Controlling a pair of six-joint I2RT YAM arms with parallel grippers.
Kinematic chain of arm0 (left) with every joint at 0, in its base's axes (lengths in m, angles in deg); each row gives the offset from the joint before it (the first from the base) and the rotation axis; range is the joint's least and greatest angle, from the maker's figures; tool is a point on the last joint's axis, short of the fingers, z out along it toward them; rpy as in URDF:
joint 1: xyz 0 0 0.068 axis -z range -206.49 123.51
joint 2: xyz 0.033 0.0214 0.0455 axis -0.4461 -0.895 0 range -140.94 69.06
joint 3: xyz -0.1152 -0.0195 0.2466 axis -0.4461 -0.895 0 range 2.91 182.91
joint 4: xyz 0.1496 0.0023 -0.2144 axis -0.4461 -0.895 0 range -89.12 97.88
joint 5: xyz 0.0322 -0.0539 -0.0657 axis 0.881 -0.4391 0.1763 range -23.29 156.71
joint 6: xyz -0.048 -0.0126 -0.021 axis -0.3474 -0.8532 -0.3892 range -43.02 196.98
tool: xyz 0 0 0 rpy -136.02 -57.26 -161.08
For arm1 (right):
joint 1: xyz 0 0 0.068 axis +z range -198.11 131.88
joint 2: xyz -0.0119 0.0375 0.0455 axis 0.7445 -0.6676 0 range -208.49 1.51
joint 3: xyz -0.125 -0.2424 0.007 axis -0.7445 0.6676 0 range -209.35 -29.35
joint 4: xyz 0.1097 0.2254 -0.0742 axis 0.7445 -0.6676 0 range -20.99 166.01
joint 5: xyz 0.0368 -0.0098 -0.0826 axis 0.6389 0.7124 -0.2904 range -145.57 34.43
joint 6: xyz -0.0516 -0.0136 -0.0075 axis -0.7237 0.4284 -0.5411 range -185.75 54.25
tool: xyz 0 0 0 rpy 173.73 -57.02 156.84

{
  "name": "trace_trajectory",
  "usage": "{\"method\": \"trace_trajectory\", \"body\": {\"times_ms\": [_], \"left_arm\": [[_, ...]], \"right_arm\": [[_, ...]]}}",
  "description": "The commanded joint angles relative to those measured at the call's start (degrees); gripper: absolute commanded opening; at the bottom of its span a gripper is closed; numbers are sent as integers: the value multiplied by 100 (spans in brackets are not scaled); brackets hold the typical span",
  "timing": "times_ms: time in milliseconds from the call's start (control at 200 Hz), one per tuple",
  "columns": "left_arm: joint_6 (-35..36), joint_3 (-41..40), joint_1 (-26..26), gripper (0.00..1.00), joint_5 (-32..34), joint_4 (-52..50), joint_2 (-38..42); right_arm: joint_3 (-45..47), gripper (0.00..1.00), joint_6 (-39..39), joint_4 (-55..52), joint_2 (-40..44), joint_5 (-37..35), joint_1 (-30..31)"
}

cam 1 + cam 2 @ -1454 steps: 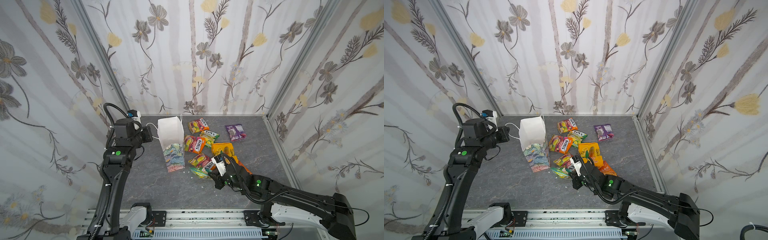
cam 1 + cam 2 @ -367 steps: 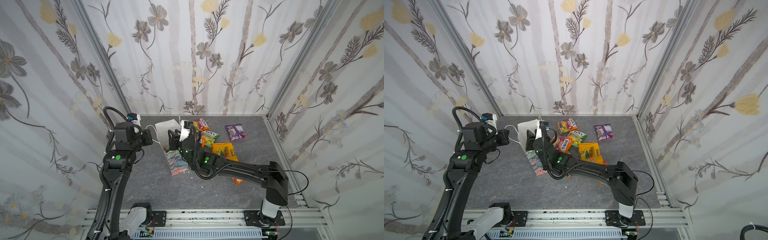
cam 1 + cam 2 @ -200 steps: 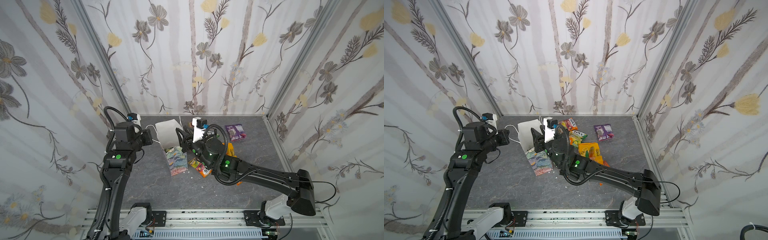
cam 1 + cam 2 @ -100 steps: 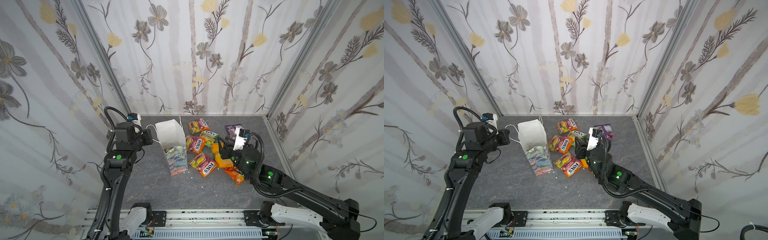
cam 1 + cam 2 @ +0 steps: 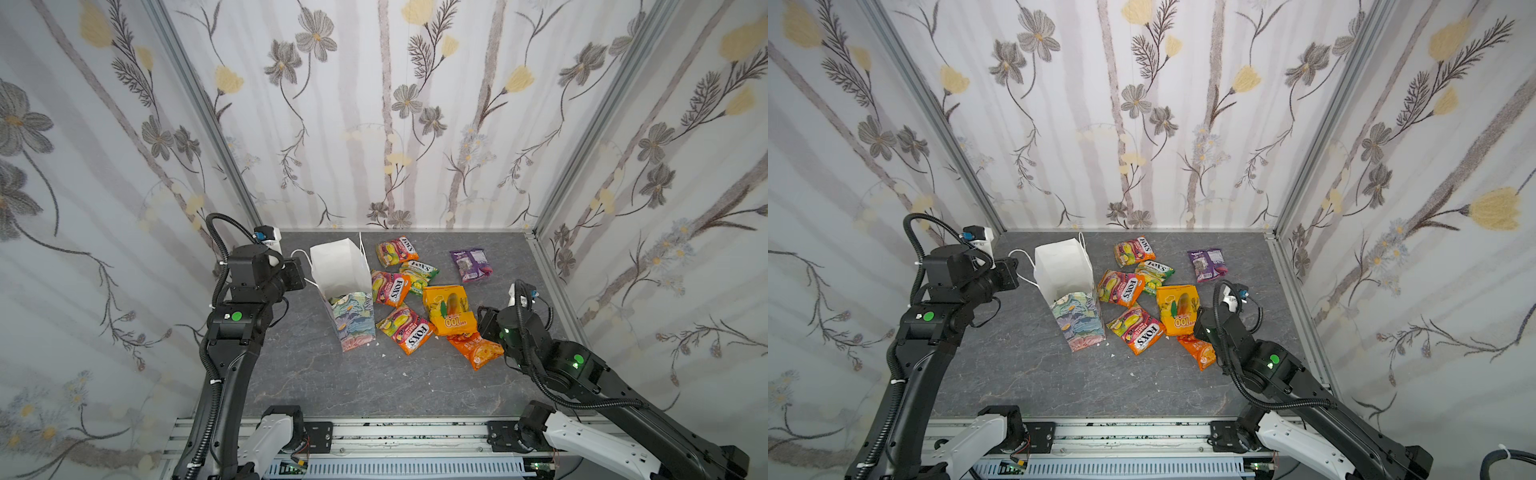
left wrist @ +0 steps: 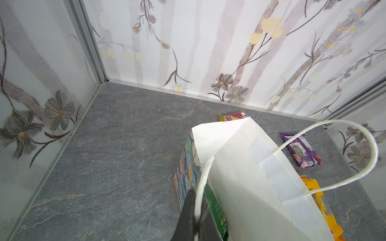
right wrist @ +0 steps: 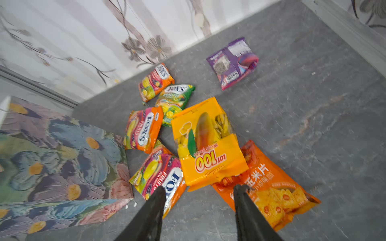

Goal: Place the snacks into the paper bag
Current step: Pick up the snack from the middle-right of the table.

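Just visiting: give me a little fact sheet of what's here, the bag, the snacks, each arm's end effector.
Paper bag: standing, mouth open
Left end effector: shut on the bag's cord handle
Right end effector: open, empty, above the yellow mango packet and orange packet
Snacks lying outside bag: seven

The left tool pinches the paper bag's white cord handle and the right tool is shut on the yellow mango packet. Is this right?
Not fully. The right wrist view shows the right tool open, holding nothing, near the yellow mango packet. The left tool does pinch the white cord handle of the paper bag.
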State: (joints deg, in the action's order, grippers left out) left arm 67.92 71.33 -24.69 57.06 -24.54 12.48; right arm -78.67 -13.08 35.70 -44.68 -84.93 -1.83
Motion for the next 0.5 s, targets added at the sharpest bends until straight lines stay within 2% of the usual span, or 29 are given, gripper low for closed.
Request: {"method": "trace_trajectory", "body": {"times_ms": [0,140,330,495], "left_arm": [[41,64,4,1,33,70,9],[84,118,0,1,174,-26,14],[70,0,13,1,168,38,133],[81,-66,26,2,195,65,242]], "right_arm": [[61,56,385,-835,-214,705,-199],[263,58,365,-873,-391,1398,-530],[573,58,581,-780,-228,1771,-791],[1185,60,622,-747,-322,2053,-830]]}}
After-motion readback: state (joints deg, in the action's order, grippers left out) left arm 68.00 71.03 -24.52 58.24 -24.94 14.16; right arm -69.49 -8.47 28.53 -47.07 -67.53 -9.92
